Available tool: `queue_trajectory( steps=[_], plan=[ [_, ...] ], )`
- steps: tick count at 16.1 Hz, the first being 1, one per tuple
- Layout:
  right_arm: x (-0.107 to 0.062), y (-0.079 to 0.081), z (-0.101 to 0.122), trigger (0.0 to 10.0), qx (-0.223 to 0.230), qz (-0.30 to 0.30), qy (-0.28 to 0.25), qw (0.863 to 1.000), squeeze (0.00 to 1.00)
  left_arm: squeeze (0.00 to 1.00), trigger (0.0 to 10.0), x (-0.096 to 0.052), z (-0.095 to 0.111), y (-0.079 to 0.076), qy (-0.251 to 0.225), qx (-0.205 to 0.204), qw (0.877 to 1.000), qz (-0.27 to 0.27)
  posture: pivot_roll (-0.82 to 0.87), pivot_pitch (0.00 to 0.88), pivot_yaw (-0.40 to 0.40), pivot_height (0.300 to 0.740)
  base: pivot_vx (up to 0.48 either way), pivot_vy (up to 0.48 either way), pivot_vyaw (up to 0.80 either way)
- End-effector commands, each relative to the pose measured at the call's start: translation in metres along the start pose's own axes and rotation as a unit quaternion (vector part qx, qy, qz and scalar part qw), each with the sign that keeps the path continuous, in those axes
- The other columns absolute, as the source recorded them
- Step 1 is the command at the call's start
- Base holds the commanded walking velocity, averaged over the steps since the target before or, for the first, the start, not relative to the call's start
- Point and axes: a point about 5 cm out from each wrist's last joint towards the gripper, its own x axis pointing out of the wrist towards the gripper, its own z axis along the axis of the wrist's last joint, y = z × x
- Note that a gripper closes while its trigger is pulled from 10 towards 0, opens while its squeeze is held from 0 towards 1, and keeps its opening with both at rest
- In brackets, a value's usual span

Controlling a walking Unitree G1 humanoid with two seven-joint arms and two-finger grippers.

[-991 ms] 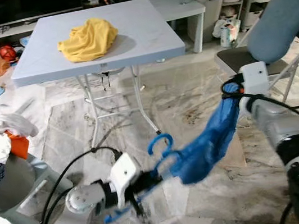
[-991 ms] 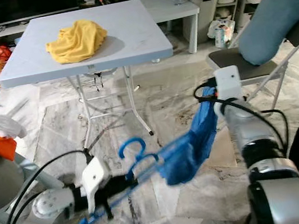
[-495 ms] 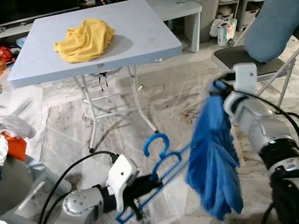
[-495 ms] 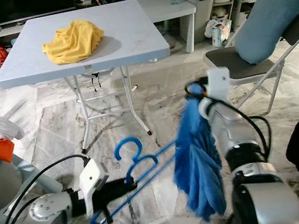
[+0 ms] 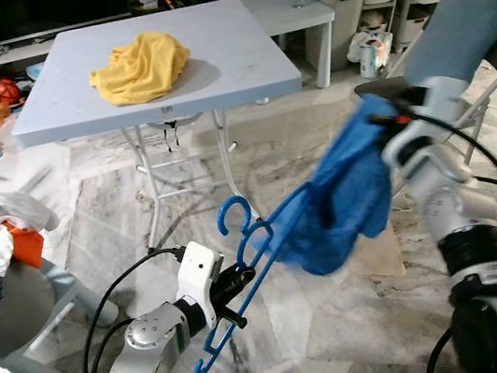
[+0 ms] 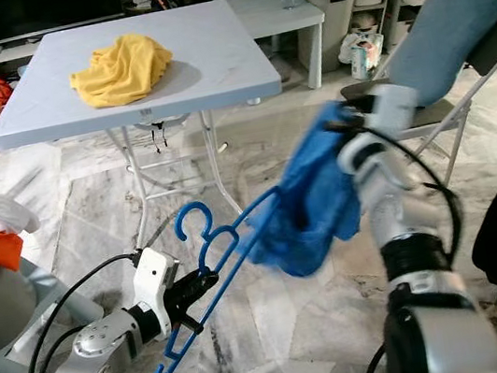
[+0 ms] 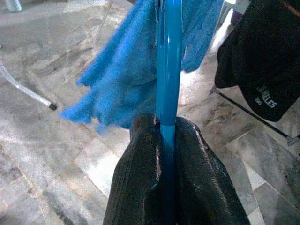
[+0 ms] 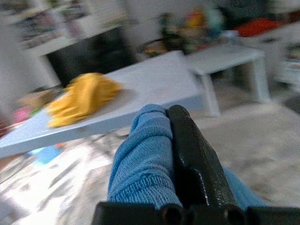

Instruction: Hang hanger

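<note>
Up swings the blue cloth (image 5: pixel 341 200) onto the blue hanger (image 5: pixel 243 272), each pinched tight by right gripper (image 8: pixel 169 117) and left gripper (image 7: pixel 165 129); hanging isn't done.

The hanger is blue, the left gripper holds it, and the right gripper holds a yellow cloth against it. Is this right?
Not quite: the cloth in the right gripper is blue, not yellow, as the right wrist view shows. The yellow cloth lies on the table. The rest is right: the hanger is blue and the left gripper holds it.
</note>
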Motion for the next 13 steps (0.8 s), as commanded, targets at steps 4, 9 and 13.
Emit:
queue_trajectory(
  steps=[4,9,13],
  plan=[
    [0.003,0.027,0.002,0.0,-0.084,0.077,-0.003,0.993,0.0,0.0,0.0,-0.004,0.001,-0.02,0.054,0.033,0.992,-0.105,-0.06,0.0,-0.029,0.74,0.0,0.0,0.0],
    [0.002,0.035,-0.007,0.0,-0.115,0.063,-0.001,0.991,0.0,0.0,0.0,-0.005,0.007,-0.024,0.064,0.1,0.982,-0.147,-0.06,0.0,-0.035,0.74,0.0,0.0,0.0],
    [-0.001,0.01,-0.024,0.0,-0.187,-0.027,0.06,0.98,0.0,0.0,0.0,-0.005,0.025,-0.025,-0.002,0.087,0.987,-0.136,-0.05,0.0,-0.043,0.74,0.0,0.0,0.0]
  ],
)
